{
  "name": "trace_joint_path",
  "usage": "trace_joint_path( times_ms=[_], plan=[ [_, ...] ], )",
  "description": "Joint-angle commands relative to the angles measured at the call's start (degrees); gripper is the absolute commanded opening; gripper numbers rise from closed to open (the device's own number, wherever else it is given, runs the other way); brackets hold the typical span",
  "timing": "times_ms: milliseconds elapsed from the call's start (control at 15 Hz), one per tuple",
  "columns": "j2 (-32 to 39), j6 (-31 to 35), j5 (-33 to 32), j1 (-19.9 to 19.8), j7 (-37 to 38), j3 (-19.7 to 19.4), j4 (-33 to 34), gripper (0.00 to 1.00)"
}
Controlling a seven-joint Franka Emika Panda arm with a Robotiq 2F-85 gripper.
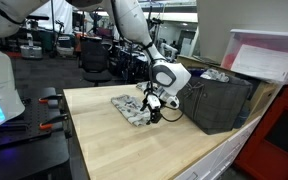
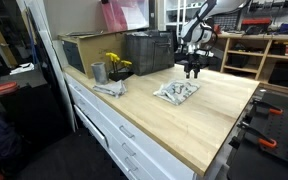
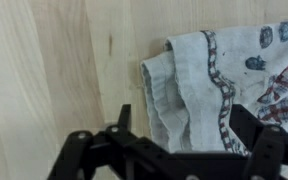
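Observation:
A folded white cloth with a dark patterned border (image 3: 199,90) lies on the light wooden table (image 3: 44,70). It shows in both exterior views (image 1: 132,108) (image 2: 176,91). My gripper (image 3: 184,115) points down over the cloth's folded edge with its jaws wide apart. The two black fingers (image 3: 124,115) stand either side of the fold without clamping it. In an exterior view the gripper (image 1: 154,112) sits low at the cloth's end nearest the dark crate, and in an exterior view the gripper (image 2: 193,70) hangs just behind the cloth. I cannot tell whether the fingertips touch the fabric.
A dark slatted crate (image 1: 219,100) (image 2: 149,52) stands on the table close behind the gripper. A metal cup (image 2: 98,72) and yellow flowers (image 2: 115,64) sit further along, with a grey object (image 2: 109,88) lying before them. A white bin (image 1: 269,55) rises beyond the crate.

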Motion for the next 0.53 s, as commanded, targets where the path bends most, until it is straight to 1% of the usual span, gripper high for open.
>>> trace_joint_path(
  times_ms=[0,400,467],
  plan=[
    [4.10,-4.42,4.01,-2.13,-1.14,1.69,6.02,1.00],
    [8.14,-6.77,7.90,-3.07,-1.31,3.31,11.10,1.00],
    [8.41,-6.98,8.32,-3.17,-1.28,3.34,11.50,0.75]
  ],
)
